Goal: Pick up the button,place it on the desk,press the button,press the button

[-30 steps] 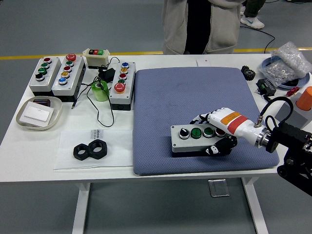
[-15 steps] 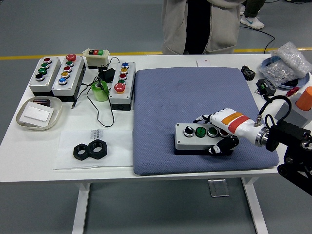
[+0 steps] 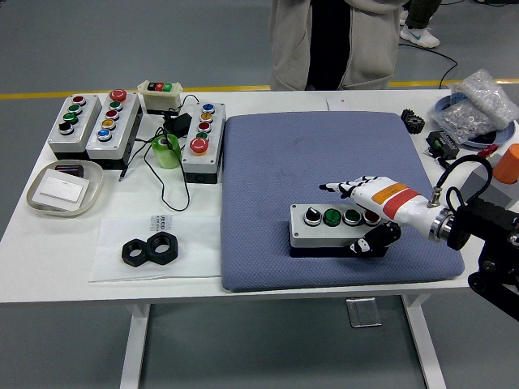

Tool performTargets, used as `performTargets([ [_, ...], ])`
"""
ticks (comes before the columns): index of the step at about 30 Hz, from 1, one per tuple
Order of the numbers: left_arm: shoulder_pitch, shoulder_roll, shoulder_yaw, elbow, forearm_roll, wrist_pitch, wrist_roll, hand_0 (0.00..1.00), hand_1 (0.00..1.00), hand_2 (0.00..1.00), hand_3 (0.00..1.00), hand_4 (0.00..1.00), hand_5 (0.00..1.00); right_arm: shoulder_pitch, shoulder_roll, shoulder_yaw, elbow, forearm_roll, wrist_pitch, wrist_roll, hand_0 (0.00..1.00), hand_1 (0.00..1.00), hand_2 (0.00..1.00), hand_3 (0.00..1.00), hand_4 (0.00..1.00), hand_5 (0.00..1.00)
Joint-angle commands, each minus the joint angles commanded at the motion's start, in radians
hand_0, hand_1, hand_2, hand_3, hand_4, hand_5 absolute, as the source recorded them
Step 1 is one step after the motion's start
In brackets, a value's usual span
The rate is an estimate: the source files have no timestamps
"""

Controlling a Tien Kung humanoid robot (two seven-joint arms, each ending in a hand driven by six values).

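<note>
The right hand [image 3: 371, 212] hovers over the right end of the button box [image 3: 336, 227], fingers [image 3: 340, 187] stretched out and released, thumb beside its front edge. The grey rectangular box, carrying four round buttons, lies on the textured blue mat [image 3: 324, 154] covering the white worktop [image 3: 195, 275].

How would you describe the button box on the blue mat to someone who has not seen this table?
Find the blue mat. Near its front edge lies a grey button box, at the robot's right hand. Unlike the boxes left of the mat, it lies crosswise.
</note>
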Motion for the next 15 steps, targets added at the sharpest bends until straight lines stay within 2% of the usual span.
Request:
performTargets([
  [1,0.0,0.0,0.001,0.0,-0.001,0.0,-0.001,0.767,0.829,0.865,0.827,0.632,0.998,-0.006,-0.008,0.009,0.015,0.005,0.013,-0.005,0.896,0.813,0.945,0.998,0.998,0.224],
  [2,0.0,0.0,0.001,0.0,-0.002,0.0,-0.001,0.764,0.829,0.864,0.827,0.632,0.998,-0.01,-0.012,0.014,0.024,0.007,0.024,-0.009,0.961,0.858,0.98,0.998,0.998,0.226],
  [7,0.001,0.0,0.001,0.001,-0.001,0.0,-0.002,0.764,0.829,0.864,0.827,0.632,0.998,-0.053,-0.053,0.075,0.108,0.024,0.078,-0.043,0.961,0.858,0.98,0.998,0.998,0.226],
  [8,0.001,0.0,0.002,0.001,-0.001,0.0,-0.002,0.764,0.829,0.864,0.827,0.632,0.998,-0.063,-0.06,0.089,0.123,0.032,0.074,-0.052,0.961,0.858,0.98,0.998,0.998,0.226],
  [9,0.002,0.001,0.002,0.001,0.0,0.0,-0.002,0.764,0.829,0.863,0.827,0.631,0.998,-0.08,-0.067,0.113,0.146,0.042,0.065,-0.072,0.975,0.868,0.98,0.998,0.998,0.416],
  [11,0.003,0.0,0.004,0.001,-0.005,0.001,-0.004,0.764,0.829,0.863,0.827,0.631,0.998,-0.106,-0.078,0.153,0.173,0.061,0.048,-0.12,0.975,0.868,0.98,0.998,0.998,0.416],
  [13,0.004,0.0,0.0,0.001,0.002,0.001,-0.003,0.764,0.829,0.863,0.827,0.631,0.998,-0.132,-0.089,0.181,0.187,0.063,0.003,-0.161,0.975,0.868,0.98,0.998,0.998,0.416],
  [14,0.004,0.0,-0.001,0.002,0.004,0.001,-0.002,0.77,0.829,0.863,0.827,0.631,0.998,-0.147,-0.094,0.196,0.191,0.07,-0.038,-0.175,0.706,0.624,0.705,0.991,0.743,0.677],
  [15,0.004,0.0,-0.001,0.002,0.005,0.001,-0.002,0.77,0.829,0.863,0.827,0.631,0.998,-0.151,-0.096,0.201,0.193,0.072,-0.062,-0.179,0.706,0.624,0.705,0.991,0.743,0.677],
])
